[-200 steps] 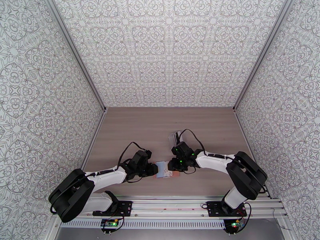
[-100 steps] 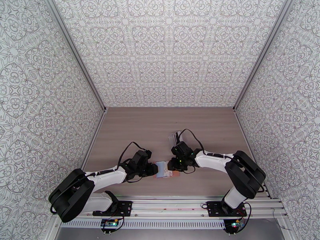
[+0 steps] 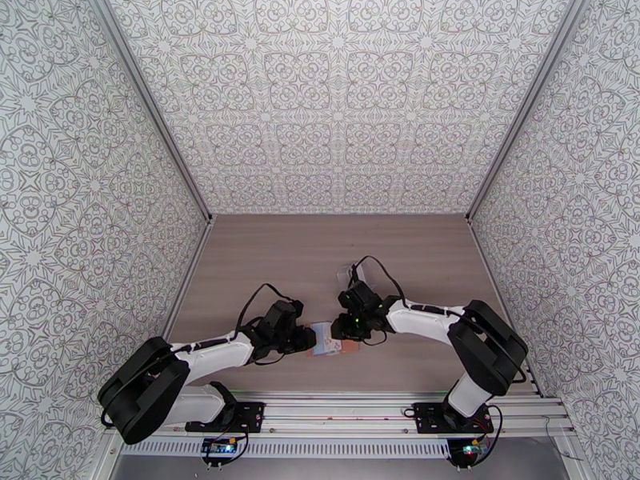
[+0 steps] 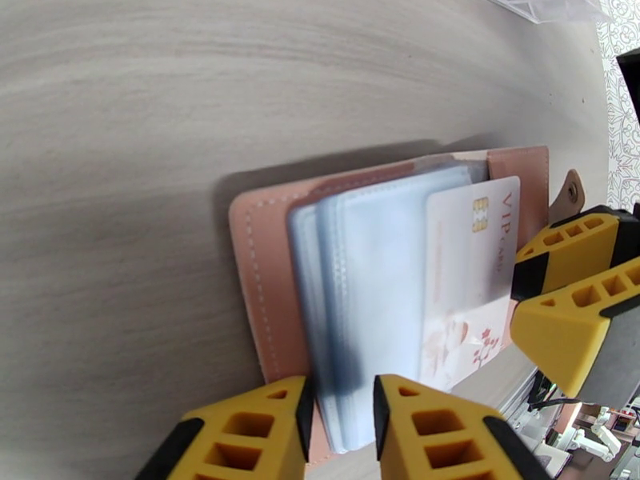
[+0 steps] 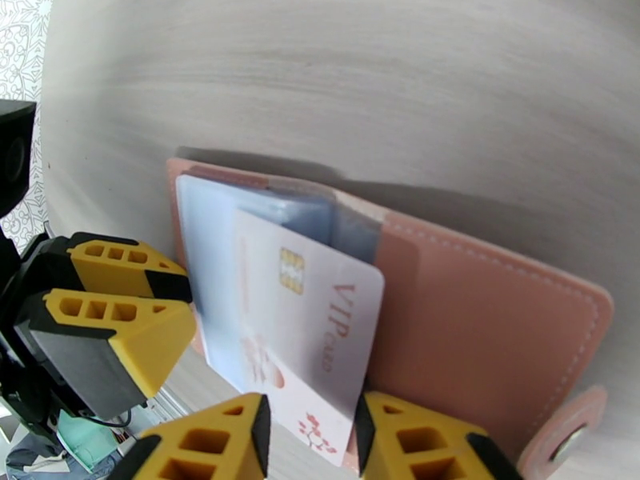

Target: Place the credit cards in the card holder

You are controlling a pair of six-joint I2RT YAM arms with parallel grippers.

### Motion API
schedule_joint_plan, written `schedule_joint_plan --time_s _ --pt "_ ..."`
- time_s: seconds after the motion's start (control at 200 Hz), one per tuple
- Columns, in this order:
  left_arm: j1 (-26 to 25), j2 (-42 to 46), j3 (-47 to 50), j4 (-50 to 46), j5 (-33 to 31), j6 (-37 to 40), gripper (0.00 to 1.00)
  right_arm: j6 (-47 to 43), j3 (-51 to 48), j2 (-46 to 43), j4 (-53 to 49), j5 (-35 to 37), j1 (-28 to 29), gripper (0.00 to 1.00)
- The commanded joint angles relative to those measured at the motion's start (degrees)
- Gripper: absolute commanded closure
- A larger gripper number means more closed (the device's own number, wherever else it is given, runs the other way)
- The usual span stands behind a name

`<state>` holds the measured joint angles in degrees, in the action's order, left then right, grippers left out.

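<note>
The pinkish card holder (image 4: 256,274) lies open on the table, its blue-grey pockets (image 4: 376,298) fanned upward. My left gripper (image 4: 342,418) is shut on the near edge of those pockets. A white credit card (image 5: 320,330) marked VIP, with a gold chip, sits partly inside a pocket, slanting out toward the right. My right gripper (image 5: 312,442) is shut on its free end. From above, both grippers meet at the card holder (image 3: 328,342), the left gripper (image 3: 309,339) on its left and the right gripper (image 3: 344,333) on its right. The snap tab (image 5: 568,430) sticks out beside the right fingers.
A rigid clear plastic box (image 3: 350,274) lies just behind the right wrist, and its edge shows in the left wrist view. The mounting rail (image 3: 336,406) runs along the table's near edge. Patterned walls close off three sides.
The right wrist has edged slightly left toward the card holder. The left arm and the holder have stayed put.
</note>
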<state>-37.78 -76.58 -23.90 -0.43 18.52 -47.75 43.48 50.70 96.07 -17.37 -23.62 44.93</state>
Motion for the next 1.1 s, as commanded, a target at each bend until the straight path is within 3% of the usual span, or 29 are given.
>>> schedule_joint_plan --time_s 0.0,1.095 --pt "-0.4 -1.2 -0.5 -2.6 -2.1 1.0 0.69 0.0 1.8 1.2 -0.6 0.4 0.7 0.65" --pt "-0.5 -1.4 -0.5 -2.3 -2.1 0.9 0.69 0.6 5.1 4.2 -0.7 0.4 2.9 0.66"
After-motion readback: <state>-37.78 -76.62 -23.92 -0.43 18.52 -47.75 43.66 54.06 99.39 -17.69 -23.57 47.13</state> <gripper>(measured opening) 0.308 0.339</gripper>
